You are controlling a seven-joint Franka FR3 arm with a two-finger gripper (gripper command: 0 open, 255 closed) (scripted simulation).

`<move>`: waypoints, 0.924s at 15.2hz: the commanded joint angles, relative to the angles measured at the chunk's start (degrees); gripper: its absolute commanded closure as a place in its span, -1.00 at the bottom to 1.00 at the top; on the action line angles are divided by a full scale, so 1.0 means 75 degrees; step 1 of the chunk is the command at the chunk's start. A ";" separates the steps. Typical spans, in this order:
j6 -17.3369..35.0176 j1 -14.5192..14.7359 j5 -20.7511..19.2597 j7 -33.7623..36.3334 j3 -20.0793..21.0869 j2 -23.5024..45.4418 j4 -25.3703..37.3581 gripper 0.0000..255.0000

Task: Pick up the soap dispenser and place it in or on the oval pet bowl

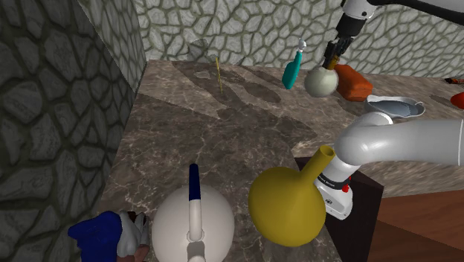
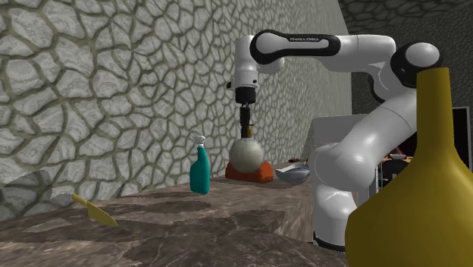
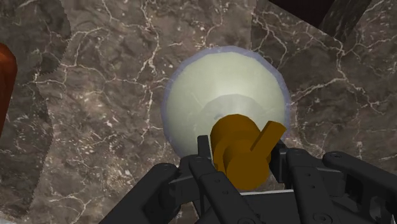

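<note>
Black two-finger pincer [image 3: 243, 159] clamped on amber pump [image 3: 234, 137] of pale round soap dispenser [image 3: 219, 89]; orange-red block-like object just beside, brown marble counter [image 3: 95, 127] beneath.

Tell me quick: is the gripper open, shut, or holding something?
Gripper: shut on the soap dispenser, clasping its amber pump top.

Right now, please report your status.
Fingers shut on soap dispenser pump. Dispenser upright beside orange block-like object, not in the bowl. Spray bottle nearby, apart.

Household counter nook: marbled worktop [image 1: 223, 126], cobbled stone walls [image 1: 59, 89], spray bottle [image 1: 292, 71].
</note>
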 commanded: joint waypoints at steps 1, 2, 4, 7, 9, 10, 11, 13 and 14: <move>-0.0162 0.0033 0.0059 0.0014 0.0059 0.0089 0.0247 1.00; -0.0248 0.0042 0.0076 0.0006 0.0075 0.0126 0.0371 1.00; -0.0420 0.0060 0.0109 -0.0010 0.0105 0.0204 0.0621 1.00; -0.0677 0.0087 0.0156 -0.0037 0.0147 0.0332 0.1005 1.00; -0.0849 0.0104 0.0185 -0.0055 0.0172 0.0423 0.1267 1.00; -0.0934 0.0113 0.0199 -0.0064 0.0184 0.0470 0.1400 1.00; -0.0976 0.0117 0.0206 -0.0069 0.0191 0.0492 0.1464 1.00; -0.1128 0.0022 -0.0026 -0.0413 -0.0086 0.0356 0.1542 1.00; -0.1200 -0.0022 -0.0144 -0.0588 -0.0226 0.0300 0.1593 1.00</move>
